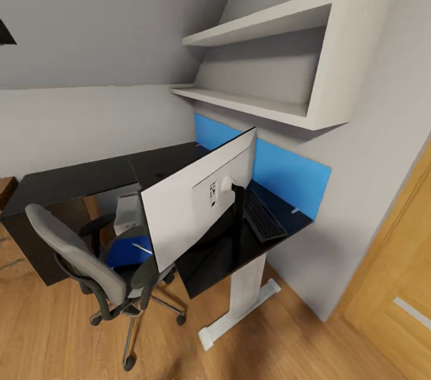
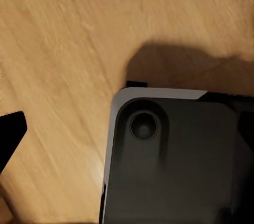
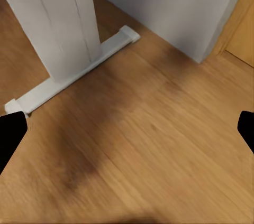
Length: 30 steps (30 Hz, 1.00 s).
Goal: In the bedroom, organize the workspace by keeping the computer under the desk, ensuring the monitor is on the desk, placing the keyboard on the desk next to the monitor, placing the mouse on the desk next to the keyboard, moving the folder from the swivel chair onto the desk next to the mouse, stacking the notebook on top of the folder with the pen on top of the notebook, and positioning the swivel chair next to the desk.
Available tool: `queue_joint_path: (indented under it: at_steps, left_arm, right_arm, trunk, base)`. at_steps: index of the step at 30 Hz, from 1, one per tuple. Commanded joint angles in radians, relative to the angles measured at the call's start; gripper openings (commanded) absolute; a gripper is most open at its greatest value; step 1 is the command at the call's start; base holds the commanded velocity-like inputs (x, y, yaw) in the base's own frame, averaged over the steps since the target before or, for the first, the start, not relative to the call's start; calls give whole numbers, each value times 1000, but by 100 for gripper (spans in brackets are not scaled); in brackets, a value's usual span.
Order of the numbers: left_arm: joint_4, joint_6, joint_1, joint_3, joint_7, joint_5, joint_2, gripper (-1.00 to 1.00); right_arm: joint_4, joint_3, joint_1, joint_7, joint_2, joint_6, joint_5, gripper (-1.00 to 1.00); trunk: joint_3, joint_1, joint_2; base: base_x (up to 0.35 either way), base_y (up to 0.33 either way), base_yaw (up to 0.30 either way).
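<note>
On the desk (image 1: 78,179), the keyboard (image 1: 263,217) lies behind the monitor (image 1: 191,200).

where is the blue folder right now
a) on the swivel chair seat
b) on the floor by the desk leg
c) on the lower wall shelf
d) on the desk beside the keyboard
a: in the head view the blue folder lies on the seat of the swivel chair, beside the monitor, while the keyboard sits on the desk on the monitor's far side.
</note>
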Motion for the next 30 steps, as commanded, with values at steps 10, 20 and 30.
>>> queue_joint_path:
  at_steps: [10,20,30]
  left_arm:
    - [-1,-2,0,4,0,0,0,100]
    - [-1,-2,0,4,0,0,0,100]
    - [-1,-2,0,4,0,0,0,100]
  right_arm:
    - [0,1,0,-1,0,-2,-1,100]
    - [0,1,0,-1,0,0,-1,100]
    - [0,1,0,0,0,-1,-1,100]
  trunk:
    - [-4,0,-1]
    - [-8,0,-1]
    - [-11,0,-1]
  base:
    - [0,0,279]
    - [0,0,279]
    - [0,0,279]
